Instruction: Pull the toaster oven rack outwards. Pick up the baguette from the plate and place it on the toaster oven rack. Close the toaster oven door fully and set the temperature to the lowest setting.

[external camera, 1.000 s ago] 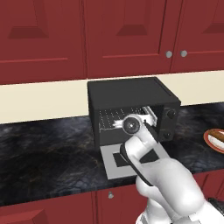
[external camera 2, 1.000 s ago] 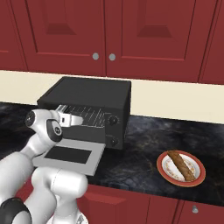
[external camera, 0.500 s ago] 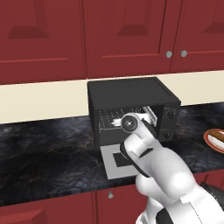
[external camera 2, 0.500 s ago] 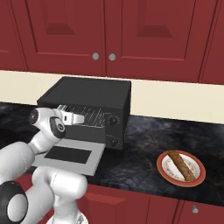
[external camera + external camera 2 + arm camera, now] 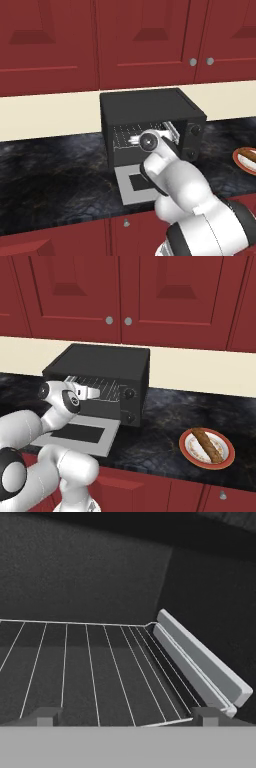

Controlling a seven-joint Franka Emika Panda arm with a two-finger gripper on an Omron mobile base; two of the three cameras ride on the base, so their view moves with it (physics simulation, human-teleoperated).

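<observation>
While the arm shifted, hand (image 5: 125, 714) stays spread, seemingly inside toaster oven (image 5: 107, 363).

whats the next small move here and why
Probably close the jaws on the front wire of the toaster oven rack, then pull outward. The toaster oven door already lies open and flat, the gripper sits open at the mouth of the toaster oven with its tips spread sideways along the rack's front edge, and the baguette still waits on the plate.
</observation>
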